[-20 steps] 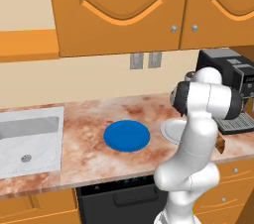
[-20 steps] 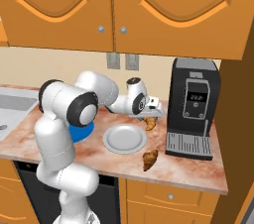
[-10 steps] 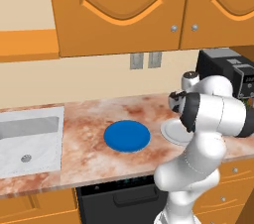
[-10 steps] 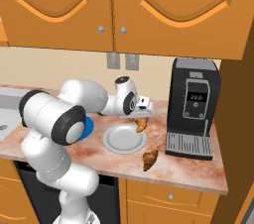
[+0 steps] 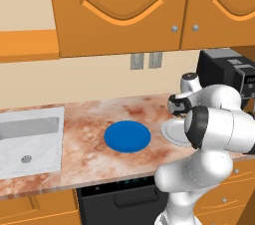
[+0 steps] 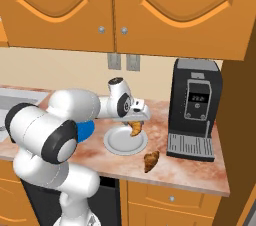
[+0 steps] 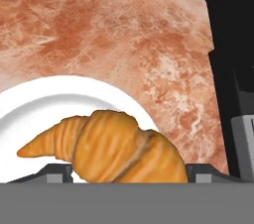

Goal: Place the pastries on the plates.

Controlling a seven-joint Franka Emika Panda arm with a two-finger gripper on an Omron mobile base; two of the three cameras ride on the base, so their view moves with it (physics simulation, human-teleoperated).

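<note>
A: The marble desk (image 6: 185,170) under the orange cupboards carries two plates, blue (image 5: 127,136) and white (image 6: 125,141). What's new?

B: The end effector (image 6: 136,121), clamped on a croissant (image 6: 135,128), has swung from beside the coffee machine (image 6: 194,107) to above the white plate.

A: So release looks next?

B: Likely; a second croissant (image 6: 151,160) lies on the desk nearby

1. Open counter (image 5: 84,134) is seen around the blue plate (image 5: 127,136).
2. The right side is blocked by the coffee machine (image 6: 194,108), just beside the pale plate (image 6: 125,141).
3. A second croissant (image 6: 151,160) lies near that plate's front edge.
4. Overhead room is limited by the cabinets (image 6: 125,5).
</note>
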